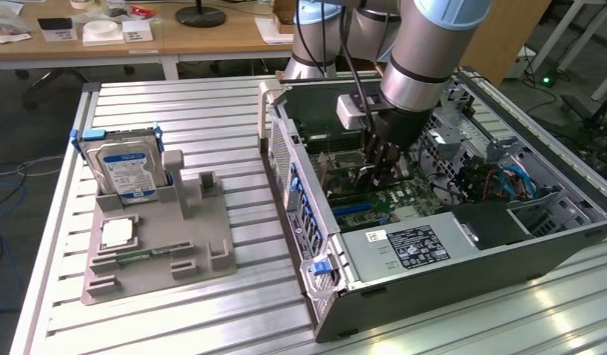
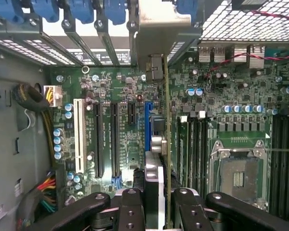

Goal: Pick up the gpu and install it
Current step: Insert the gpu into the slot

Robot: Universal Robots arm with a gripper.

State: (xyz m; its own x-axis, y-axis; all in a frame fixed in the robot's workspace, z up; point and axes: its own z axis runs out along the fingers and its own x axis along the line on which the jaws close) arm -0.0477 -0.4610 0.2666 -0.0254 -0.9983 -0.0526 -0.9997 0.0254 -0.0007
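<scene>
Exterior view first. My arm reaches down into the open computer case on the exterior view's right, and my pincer hangs low over the motherboard, beyond the power supply. Well apart on the exterior view's left sits the gray fixture. The blue-labelled hard drive stands upright at its far end, and a processor and a memory stick lie nearer. I can't make out a graphics card on that fixture, so I judge the pick-up done.

Now the wrist view, and here's my pincer closed narrow on the gpu. I'm looking straight down its thin edge, with a finger on either side of the card. Its metal bracket is at the far end, up against the case's rear slot openings, among the blue clips. The card runs lengthwise just beside the long blue expansion slot, parallel to it. The black slots and the white slot lie on the slot's other side, away from the card, and the processor socket lies on the card's own side.

So the carry is done and the card is lined up inside the case. Most of the blue slot shows bare, so I judge the card isn't pushed home yet, though I can't tell if its lower edge touches the slot. Seating it and letting go are left.
</scene>
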